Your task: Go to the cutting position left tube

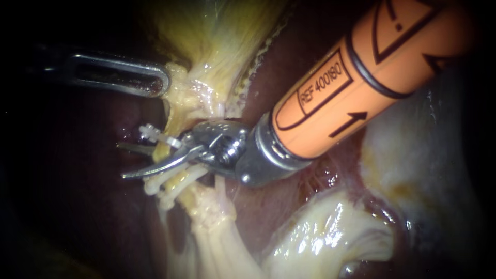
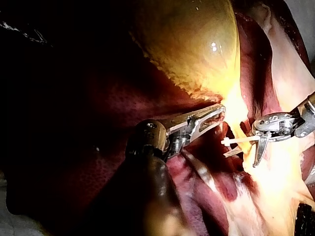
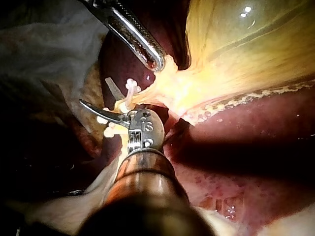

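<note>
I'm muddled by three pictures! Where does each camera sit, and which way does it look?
Endoscope: close above, facing the clipped tube; left instrument enters from the left, right instrument from upper right.
Left wrist: on the left arm, looking along its instrument toward the gallbladder.
Right wrist: on the right arm, looking along its instrument at the tube.
Shared: all three show both instruments and the clips.

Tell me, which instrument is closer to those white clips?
Right. The right instrument has its open jaws among the white clips. The left instrument holds the gallbladder at its neck, apart from them.
</note>
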`<state>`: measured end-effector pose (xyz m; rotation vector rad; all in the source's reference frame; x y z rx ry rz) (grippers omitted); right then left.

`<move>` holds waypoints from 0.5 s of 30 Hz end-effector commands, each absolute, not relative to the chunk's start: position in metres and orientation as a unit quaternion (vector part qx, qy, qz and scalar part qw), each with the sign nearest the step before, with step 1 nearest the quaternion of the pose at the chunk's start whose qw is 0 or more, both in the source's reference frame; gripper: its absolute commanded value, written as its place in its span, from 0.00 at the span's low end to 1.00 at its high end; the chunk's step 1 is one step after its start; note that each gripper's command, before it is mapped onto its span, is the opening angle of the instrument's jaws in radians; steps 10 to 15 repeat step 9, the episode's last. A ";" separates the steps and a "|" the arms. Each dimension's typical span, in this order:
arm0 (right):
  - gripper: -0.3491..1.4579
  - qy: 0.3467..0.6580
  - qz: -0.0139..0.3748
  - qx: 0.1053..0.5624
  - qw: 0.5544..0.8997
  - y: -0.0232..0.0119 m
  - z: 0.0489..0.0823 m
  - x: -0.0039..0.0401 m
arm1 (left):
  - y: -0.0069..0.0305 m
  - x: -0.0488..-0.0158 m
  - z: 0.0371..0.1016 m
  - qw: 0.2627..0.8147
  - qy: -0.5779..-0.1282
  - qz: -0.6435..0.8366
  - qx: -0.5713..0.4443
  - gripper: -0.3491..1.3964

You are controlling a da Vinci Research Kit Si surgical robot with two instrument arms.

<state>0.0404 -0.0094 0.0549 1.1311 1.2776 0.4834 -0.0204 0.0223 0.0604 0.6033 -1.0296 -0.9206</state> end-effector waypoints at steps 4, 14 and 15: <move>0.90 0.558 0.212 0.494 0.632 -0.0093 0.0552 0.0402 | 0.0223 -0.0204 0.0604 0.729 -0.467 -0.418 0.274 0.00; 0.90 0.558 0.211 0.494 0.632 -0.0093 0.0553 0.0401 | 0.0223 -0.0204 0.0603 0.729 -0.467 -0.418 0.274 0.00; 0.90 0.558 0.211 0.494 0.632 -0.0093 0.0553 0.0401 | 0.0223 -0.0204 0.0603 0.729 -0.467 -0.418 0.274 0.00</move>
